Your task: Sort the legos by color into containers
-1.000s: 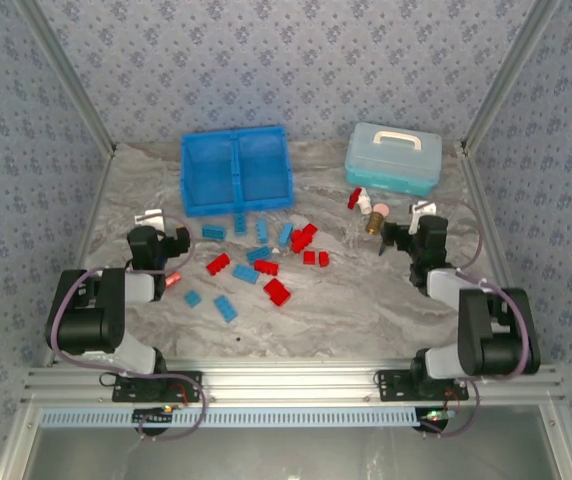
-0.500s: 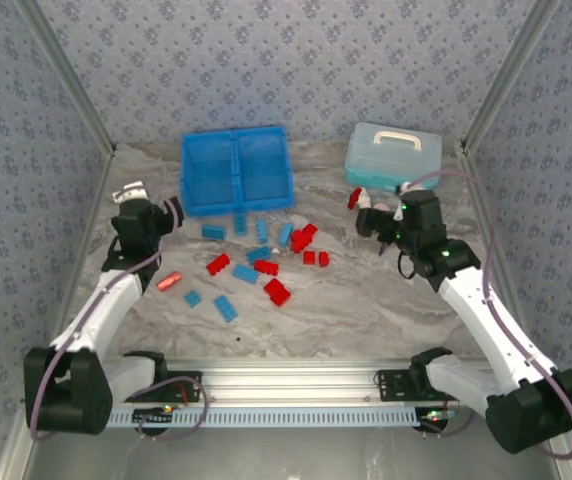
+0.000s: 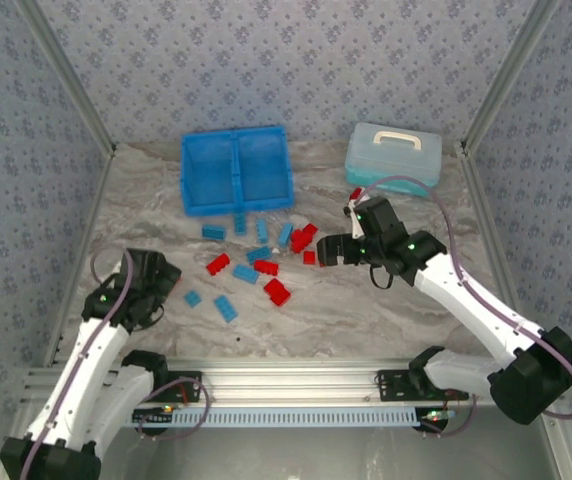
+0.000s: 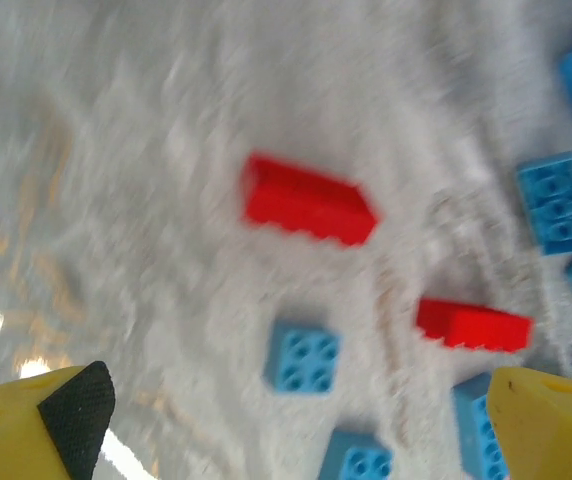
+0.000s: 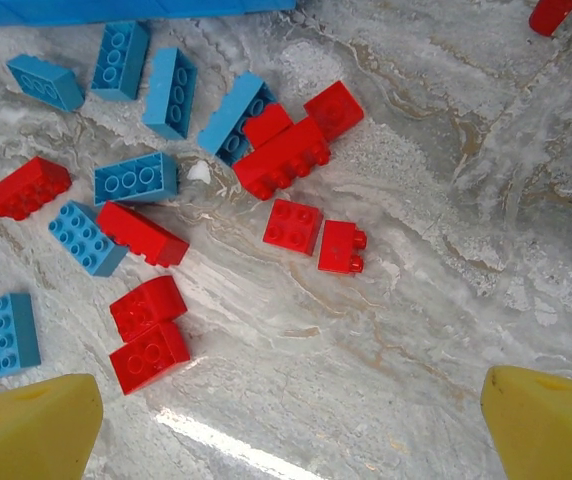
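Red and light blue legos [image 3: 261, 255] lie scattered on the marble table in front of the bright blue tray [image 3: 188, 190], whose two containers hold nothing I can see. My left gripper [image 3: 164, 287] hovers open at the left edge of the scatter. Its blurred wrist view has a red brick [image 4: 308, 200] and a small blue brick [image 4: 304, 357] ahead of the open gripper [image 4: 291, 400]. My right gripper [image 3: 324, 250] hangs open at the right end of the scatter. Ahead of this gripper [image 5: 286, 395] lie two small red bricks [image 5: 291, 225] on the table.
A pale blue lidded box [image 3: 393, 157] with a white handle stands at the back right. A small red and white figure [image 3: 356, 197] pokes out behind the right arm. Aluminium frame posts and patterned walls close in both sides.
The left arm has swung back from beside the tray to the front left of the bricks. The right gripper has moved left from near the lidded box to the red bricks. Both stayed open.
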